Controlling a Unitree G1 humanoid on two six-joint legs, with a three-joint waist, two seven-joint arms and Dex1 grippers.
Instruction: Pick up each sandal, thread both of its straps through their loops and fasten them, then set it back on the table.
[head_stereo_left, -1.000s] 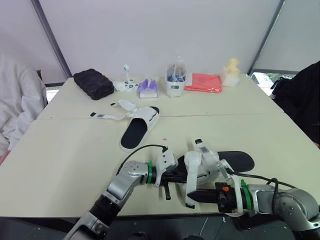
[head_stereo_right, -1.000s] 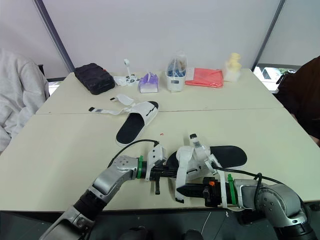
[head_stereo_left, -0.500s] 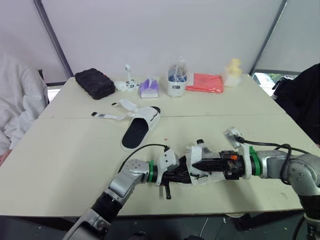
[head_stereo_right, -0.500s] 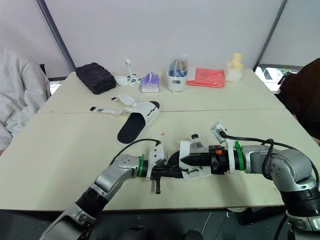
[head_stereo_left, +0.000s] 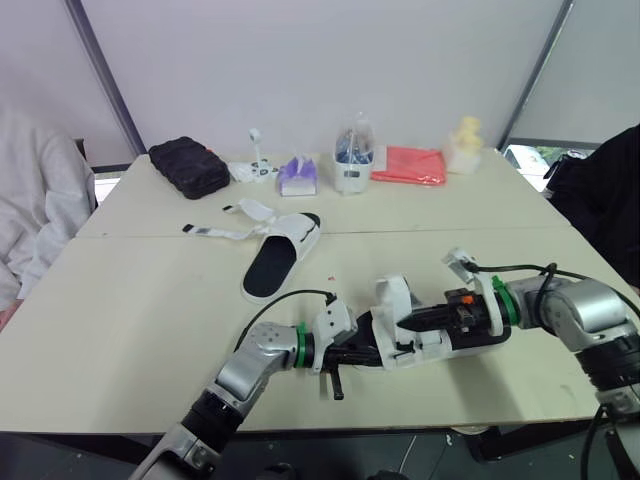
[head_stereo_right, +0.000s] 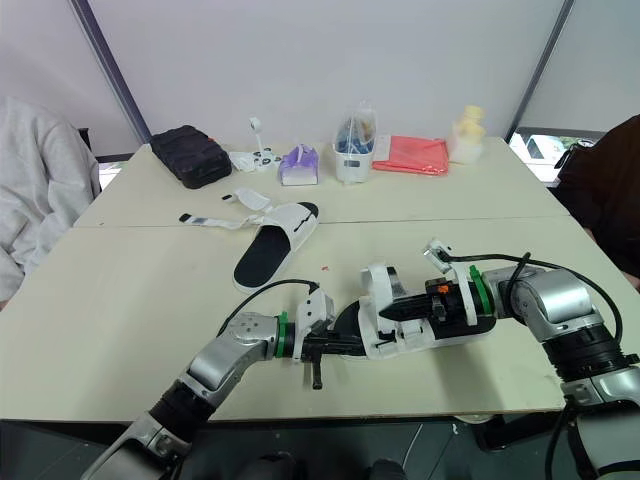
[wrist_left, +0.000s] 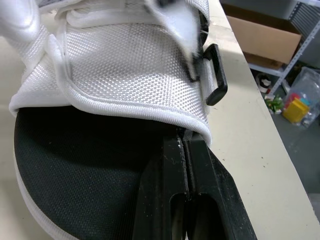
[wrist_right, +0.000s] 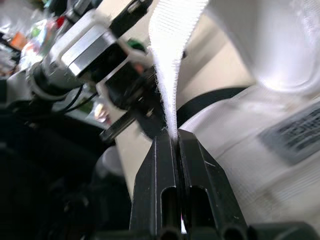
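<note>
The white woven sandal with a black footbed sits nearer the robot than the second white sandal with loose straps and to its right, long axis running side to side between the arms. The right gripper is clamped on the white webbing strap, and the left gripper looks pinched shut on the upper's hem, so threading falls to the right arm. The left wrist view gives the black plastic loop; the right wrist view shows the strap rising from the fingers.
</note>
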